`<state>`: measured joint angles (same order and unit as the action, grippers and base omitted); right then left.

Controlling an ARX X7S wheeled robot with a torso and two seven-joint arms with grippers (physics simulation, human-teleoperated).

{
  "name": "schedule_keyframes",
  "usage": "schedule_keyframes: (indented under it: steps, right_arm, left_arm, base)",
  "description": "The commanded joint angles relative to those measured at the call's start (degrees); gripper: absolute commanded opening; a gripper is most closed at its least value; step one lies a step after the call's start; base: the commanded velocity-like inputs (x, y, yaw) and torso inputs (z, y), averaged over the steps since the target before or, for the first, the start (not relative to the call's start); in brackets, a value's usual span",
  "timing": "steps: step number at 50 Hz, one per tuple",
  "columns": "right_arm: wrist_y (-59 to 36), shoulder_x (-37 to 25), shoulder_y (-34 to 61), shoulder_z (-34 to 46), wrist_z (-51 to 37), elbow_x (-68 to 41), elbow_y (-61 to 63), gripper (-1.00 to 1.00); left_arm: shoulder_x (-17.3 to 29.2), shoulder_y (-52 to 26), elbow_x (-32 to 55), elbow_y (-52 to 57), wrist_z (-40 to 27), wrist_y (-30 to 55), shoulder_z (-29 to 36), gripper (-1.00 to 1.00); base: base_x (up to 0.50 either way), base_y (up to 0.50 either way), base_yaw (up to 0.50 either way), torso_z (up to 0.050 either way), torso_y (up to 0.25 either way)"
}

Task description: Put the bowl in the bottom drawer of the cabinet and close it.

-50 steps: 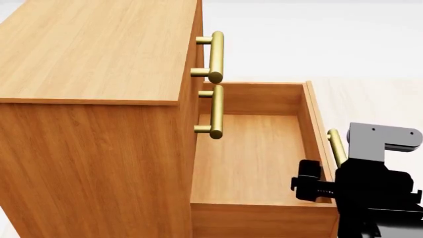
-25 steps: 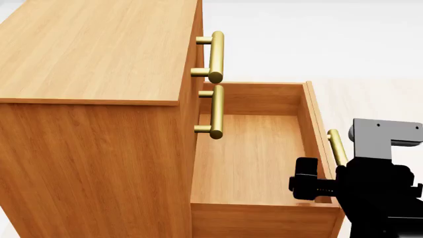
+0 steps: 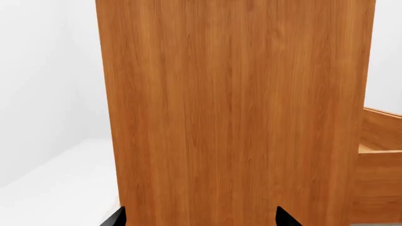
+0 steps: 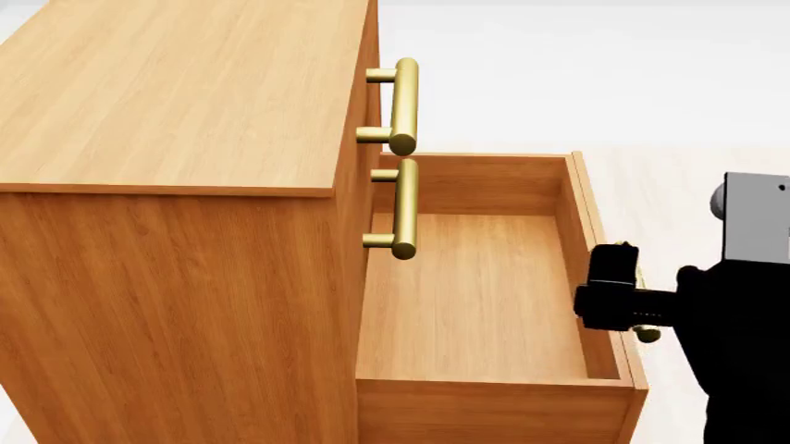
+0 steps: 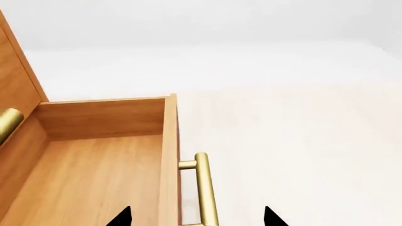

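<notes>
Brass handle (image 5: 204, 188) sits beyond the right gripper (image 5: 196, 217)'s spread tips — a nudge could shut the empty bottom drawer (image 4: 469, 296).

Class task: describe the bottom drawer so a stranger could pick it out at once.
Find the orange-brown cabinet with three stacked drawers. The bottom drawer is the lowest one. Unlike the two shut drawers above, it stands pulled out, showing a bare wooden floor.

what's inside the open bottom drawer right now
Only bare wood shows inside the bottom drawer; no bowl. The right hand covers a bit of its front edge.
</notes>
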<state>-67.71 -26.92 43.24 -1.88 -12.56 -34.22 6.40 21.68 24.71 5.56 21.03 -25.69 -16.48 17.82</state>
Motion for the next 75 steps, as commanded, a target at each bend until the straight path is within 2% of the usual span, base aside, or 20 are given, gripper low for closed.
schedule_keyframes:
  steps: [1,4,20,35,43,52,54,69,71,75]
  right_arm:
    - [-1.32,-1.54,-0.48,-3.35,-2.07,-0.92,4.95,1.00]
    - [-0.23,-2.13,-0.95,-2.59,-3.07,0.54,5.53,1.00]
    - [-1.38,-2.69,-1.21,-10.82,-7.59,0.19,7.40,1.00]
    - [2.00,-4.04,-5.82,-12.77,-10.29,3.28,9.17,1.00]
    - [2.67,-3.32,-6.39,-15.78,-12.74,4.22,8.33,1.00]
    - [2.88,-2.93,-6.81,-18.94,-14.49,4.69,6.95,1.00]
    - [5.60,-2.04,-7.55,-20.41,-15.19,5.49,6.86,1.00]
    - [5.60,-1.40,-8.06,-22.13,-18.53,7.23,5.55,1.00]
    - [6.65,-1.34,-8.30,-22.10,-20.31,8.87,5.55,1.00]
    - [7.56,-1.02,-8.56,-22.45,-22.61,10.62,5.36,1.00]
  left_arm:
    - [0.33,-0.02,-0.46,-0.23,0.11,-1.19,0.38,1.00]
    - [0.27,-0.15,0.15,-0.29,-0.05,-0.82,0.23,1.00]
    - [0.44,-0.53,0.20,-0.84,-0.14,-0.42,0.64,1.00]
    - [0.72,-0.43,0.35,0.24,-0.57,0.39,0.78,1.00]
    - [0.06,-0.95,-0.07,-3.64,-0.38,-2.90,1.25,1.00]
    - [0.76,-0.62,0.35,-0.43,-0.86,-0.14,1.08,1.00]
    - [0.78,-0.70,0.39,-0.50,-0.87,-0.13,1.10,1.00]
    - [0.95,-0.91,0.61,-0.66,-1.05,-0.22,1.27,1.00]
    - [0.28,-1.29,0.10,-3.90,-0.83,-2.89,1.66,1.00]
    - [0.37,-1.23,0.10,-3.74,-0.93,-2.82,1.69,1.00]
  base:
    - [0.00,0.00,0.00,0.000,0.000]
    - [0.00,0.00,0.00,0.000,0.000]
    - [0.00,0.00,0.00,0.000,0.000]
    - [0.00,0.00,0.00,0.000,0.000]
    - [0.00,0.00,0.00,0.000,0.000]
    - [0.00,0.00,0.00,0.000,0.000]
    - [0.00,0.00,0.00,0.000,0.000]
    - [0.00,0.00,0.00,0.000,0.000]
    - [0.00,0.00,0.00,0.000,0.000]
    - [0.00,0.00,0.00,0.000,0.000]
